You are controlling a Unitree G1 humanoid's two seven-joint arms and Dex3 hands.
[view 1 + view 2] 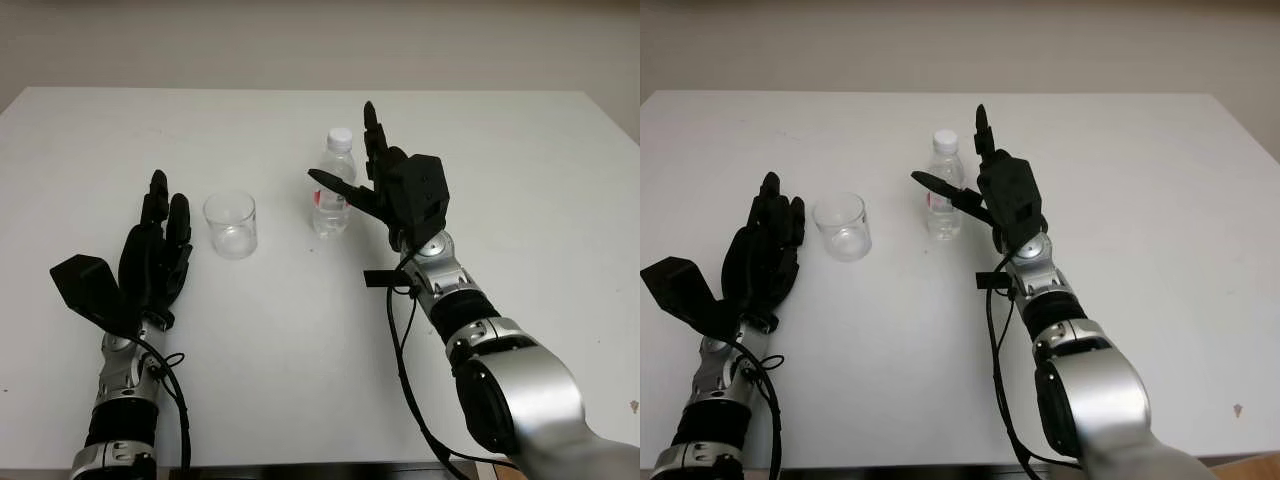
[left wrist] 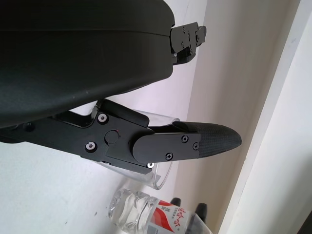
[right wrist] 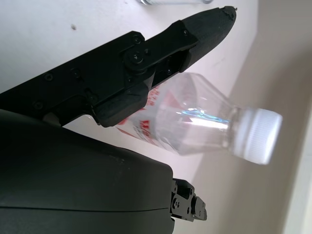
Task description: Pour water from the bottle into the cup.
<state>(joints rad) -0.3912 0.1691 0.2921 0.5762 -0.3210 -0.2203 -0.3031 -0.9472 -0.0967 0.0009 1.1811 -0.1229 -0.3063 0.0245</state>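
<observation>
The right hand (image 1: 375, 185) is raised at the end of its outstretched arm, open and holding nothing, one finger (image 1: 372, 135) pointing up and another (image 1: 335, 186) reaching sideways from the palm. The left hand (image 1: 150, 255) is open too, on its own arm's side, well apart from the right hand.

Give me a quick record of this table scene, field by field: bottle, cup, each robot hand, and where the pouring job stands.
bottle: clear plastic bottle, upright on the white table, white cap on
cup: clear cup, upright, to the bottle's left, apart from it
right robot hand: right robot hand open, right beside the bottle, fingers not yet around it
left robot hand: left robot hand open, left of the cup
task stage: bottle not yet grasped, no pouring begun
</observation>
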